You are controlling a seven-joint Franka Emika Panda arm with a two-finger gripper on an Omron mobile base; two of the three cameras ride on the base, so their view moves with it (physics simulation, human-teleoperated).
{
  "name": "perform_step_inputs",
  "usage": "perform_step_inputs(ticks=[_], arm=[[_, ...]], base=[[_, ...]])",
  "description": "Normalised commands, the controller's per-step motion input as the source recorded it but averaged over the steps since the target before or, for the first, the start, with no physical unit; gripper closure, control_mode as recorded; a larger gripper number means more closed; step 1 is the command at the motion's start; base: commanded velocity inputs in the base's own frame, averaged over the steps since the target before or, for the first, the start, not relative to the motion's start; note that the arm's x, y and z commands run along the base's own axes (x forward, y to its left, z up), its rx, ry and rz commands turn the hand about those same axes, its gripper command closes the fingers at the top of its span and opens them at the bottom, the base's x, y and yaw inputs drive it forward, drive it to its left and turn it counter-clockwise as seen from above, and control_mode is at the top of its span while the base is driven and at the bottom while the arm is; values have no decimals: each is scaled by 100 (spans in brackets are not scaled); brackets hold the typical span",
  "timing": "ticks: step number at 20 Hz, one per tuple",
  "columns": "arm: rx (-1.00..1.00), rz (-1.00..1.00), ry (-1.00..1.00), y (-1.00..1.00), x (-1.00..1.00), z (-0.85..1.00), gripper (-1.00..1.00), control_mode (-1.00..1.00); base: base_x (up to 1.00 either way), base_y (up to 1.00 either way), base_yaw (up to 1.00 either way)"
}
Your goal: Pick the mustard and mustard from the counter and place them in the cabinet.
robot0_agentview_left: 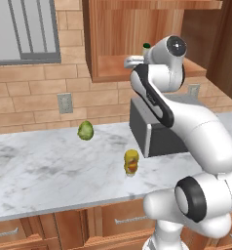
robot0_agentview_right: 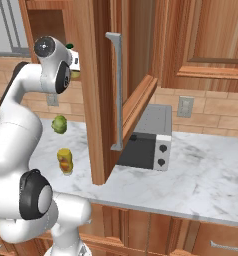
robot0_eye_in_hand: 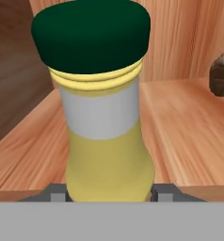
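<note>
The fingers (robot0_eye_in_hand: 108, 194) are clamping the slim mustard (robot0_eye_in_hand: 102, 108) near its base, one dark tip showing at each side of the yellow body in the hand view. The bottle is standing upright between them, its dark green cap on top, a white band below the ribbed yellow neck. It is sitting at the front of the cabinet (robot0_eye_in_hand: 189, 122), over the wooden shelf floor; whether its base is touching the wood is hidden. A dark brown lump (robot0_eye_in_hand: 223, 75) is lying on the shelf, off to the bottle's side and further back.

In the left base view the arm is reaching up into the open cabinet (robot0_agentview_left: 118, 34), and the green cap (robot0_agentview_left: 146, 46) is peeking out just behind the wrist. In the right base view a sliver of cap and yellow (robot0_agentview_right: 74, 70) is showing beside the hand, behind the open door (robot0_agentview_right: 98, 90).

The stubby mustard (robot0_agentview_left: 131, 162) is standing upright on the surface (robot0_agentview_left: 49, 171), well below the fingers and apart from them. A green ball (robot0_agentview_left: 86, 130) is resting further back near the brick wall, and a grey appliance (robot0_agentview_left: 157, 132) is sitting just beside the stubby bottle.
</note>
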Motion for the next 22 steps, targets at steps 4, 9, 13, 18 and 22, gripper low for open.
perform_step_inputs(ticks=[4,9,13,18,22], arm=[[0,0,-1,0,16,-2,100,-100],[0,0,0,0,19,-7,100,-100],[0,0,0,0,17,-10,100,-100],[0,0,-1,0,14,-1,-100,-100],[0,0,-1,0,12,0,-100,-100]], base=[[0,0,0],[0,0,0],[0,0,0],[0,0,0],[0,0,0]])
